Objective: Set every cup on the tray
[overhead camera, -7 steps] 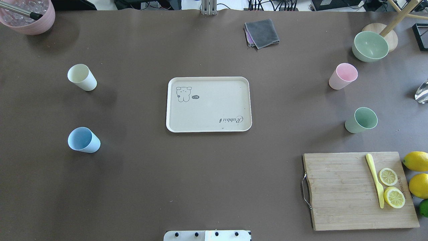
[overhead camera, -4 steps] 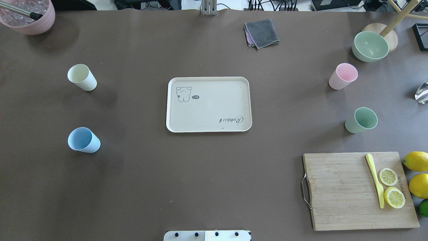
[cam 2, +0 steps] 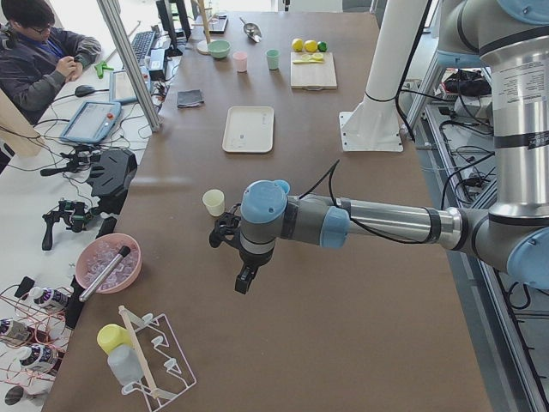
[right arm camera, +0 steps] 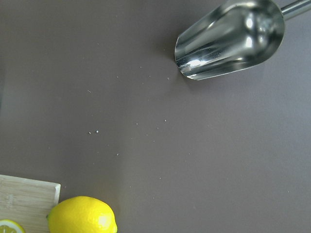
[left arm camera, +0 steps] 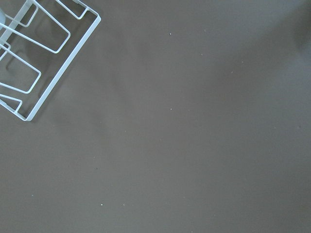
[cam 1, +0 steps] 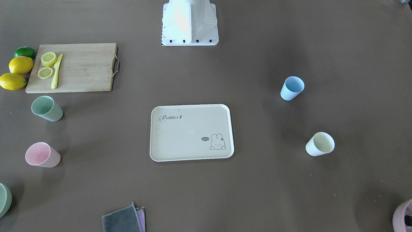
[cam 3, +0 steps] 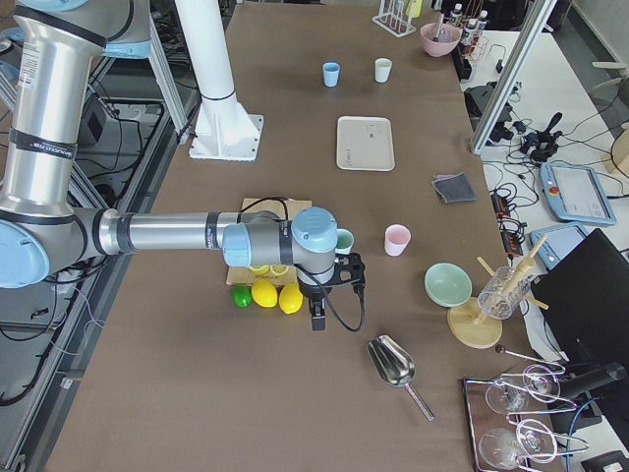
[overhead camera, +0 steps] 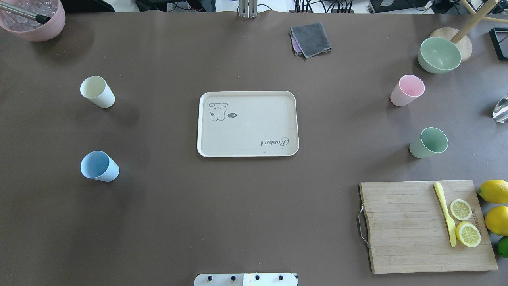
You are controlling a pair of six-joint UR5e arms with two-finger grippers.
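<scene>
The cream tray [overhead camera: 254, 123] lies flat at the table's middle with nothing on it. All the cups stand upright on the table. The pale yellow cup [overhead camera: 97, 92] and light blue cup [overhead camera: 99, 166] are to its left. The pink cup [overhead camera: 406, 90] and mint green cup [overhead camera: 428, 142] are to its right. My left gripper [cam 2: 244, 279] hangs beyond the yellow cup [cam 2: 214, 202] at the table's left end. My right gripper [cam 3: 316, 320] hangs by the lemons at the right end. Both show only in the side views, so I cannot tell if they are open or shut.
A wooden cutting board [overhead camera: 405, 226] with lemon slices and a yellow knife sits front right, whole lemons [overhead camera: 494, 191] beside it. A green bowl [overhead camera: 439, 55], grey cloth [overhead camera: 310, 39] and mauve pot [overhead camera: 33, 18] stand at the back. A metal scoop [right arm camera: 228, 39] and wire rack [left arm camera: 34, 58] lie under the wrists.
</scene>
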